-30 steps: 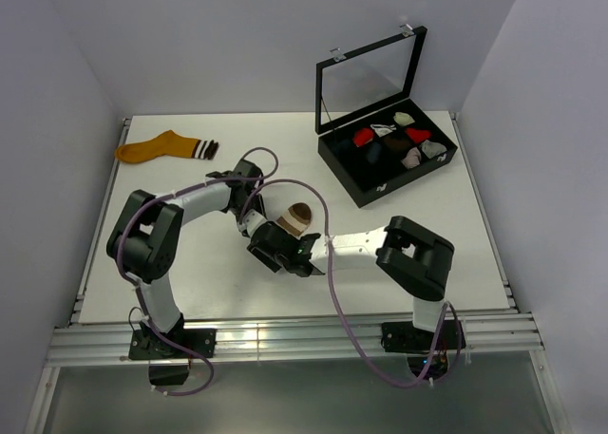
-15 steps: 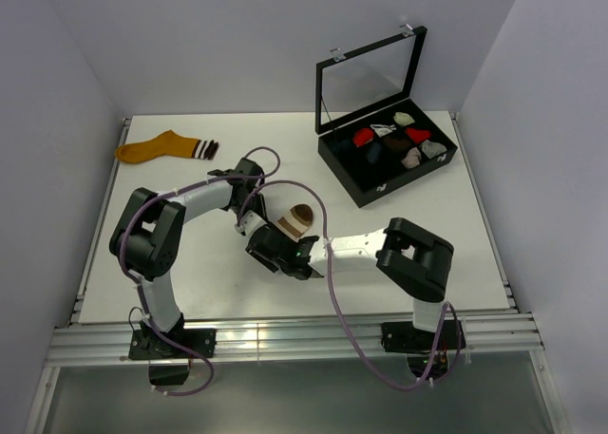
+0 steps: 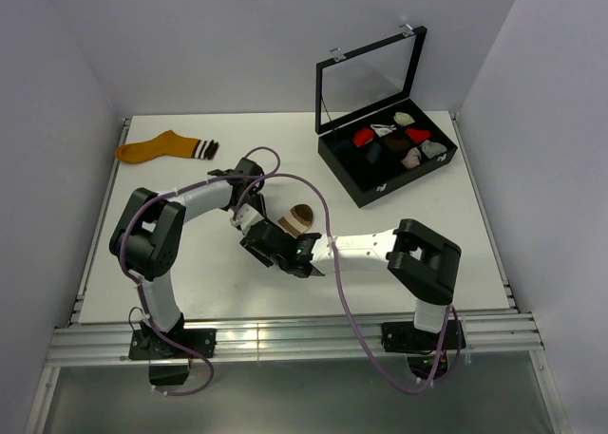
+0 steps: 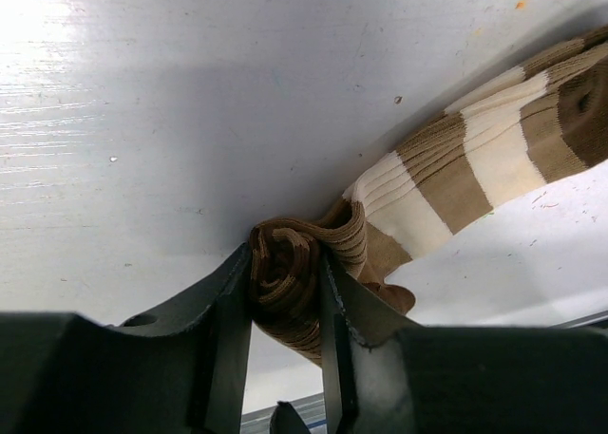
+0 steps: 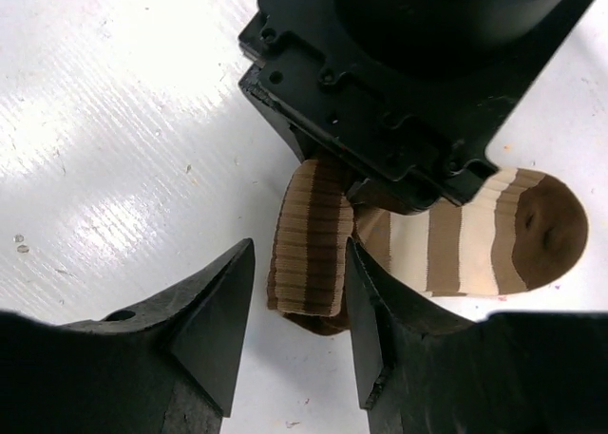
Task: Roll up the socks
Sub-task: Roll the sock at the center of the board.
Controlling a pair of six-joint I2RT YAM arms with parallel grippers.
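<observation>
The brown sock with cream stripes (image 3: 300, 216) lies mid-table, its cuff end rolled into a small coil (image 4: 285, 273). My left gripper (image 4: 285, 255) is shut on that coil, and the striped foot (image 4: 475, 159) trails away to the right. My right gripper (image 5: 299, 249) stands open around the same roll (image 5: 309, 254). Its right finger touches the fabric and the left finger (image 5: 223, 301) stands apart. The brown toe (image 5: 543, 223) lies flat beyond. The mustard-orange sock (image 3: 157, 149), with its dark striped cuff, lies flat at the far left.
A black compartment box (image 3: 353, 186) with its glass lid (image 3: 366, 78) raised stands at the back right, holding several small sock bundles (image 3: 363, 138). Both arms' cables (image 3: 328, 254) loop over the middle of the table. White walls close in the left, right and back.
My right gripper has edged left toward the roll and its jaws have narrowed a little. The left gripper keeps its hold on the coil without moving.
</observation>
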